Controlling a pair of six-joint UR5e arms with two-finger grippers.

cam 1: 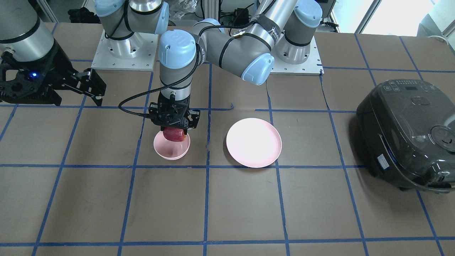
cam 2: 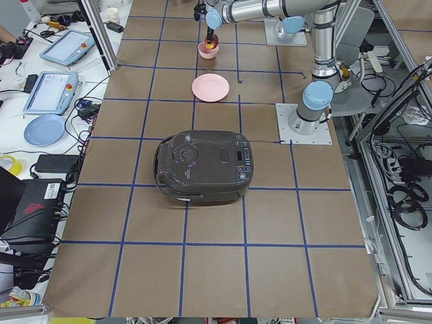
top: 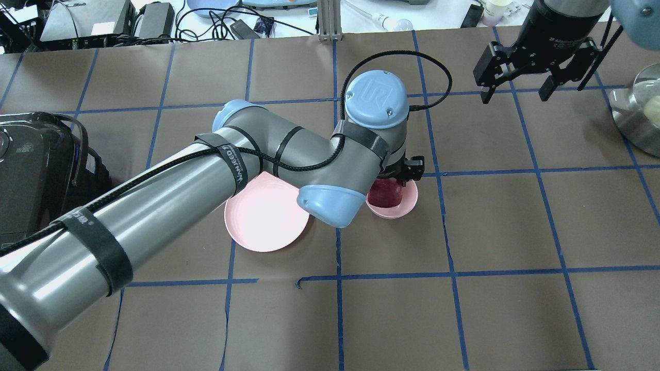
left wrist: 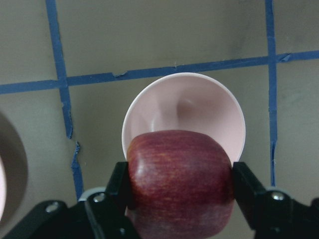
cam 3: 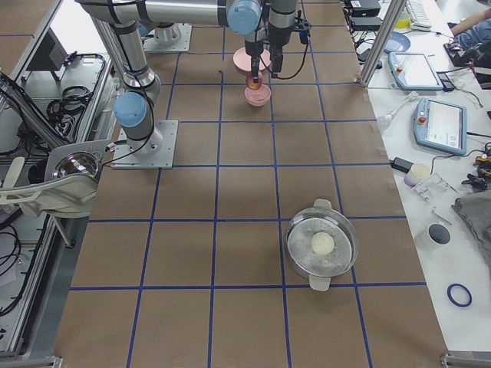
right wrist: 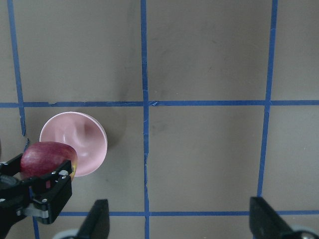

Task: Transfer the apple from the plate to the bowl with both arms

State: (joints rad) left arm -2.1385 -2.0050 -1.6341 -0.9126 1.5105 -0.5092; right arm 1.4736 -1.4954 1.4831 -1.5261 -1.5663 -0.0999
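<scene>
My left gripper [left wrist: 180,191] is shut on the dark-red apple [left wrist: 180,179] and holds it just above the small pink bowl [left wrist: 199,109], over its near rim. The front-facing view shows the apple [cam 1: 174,134] right at the top of the bowl [cam 1: 171,148]. The wide pink plate [cam 1: 253,142] lies empty beside the bowl. My right gripper [top: 518,90] is open and empty, raised well off to the side. Its wrist view shows the bowl [right wrist: 84,142] and the held apple [right wrist: 47,157] at lower left.
A dark rice cooker [cam 1: 408,135] stands at the table's end on my left. A steel pot [top: 639,113] with a pale ball in it sits at the far right. Blue tape lines grid the brown table.
</scene>
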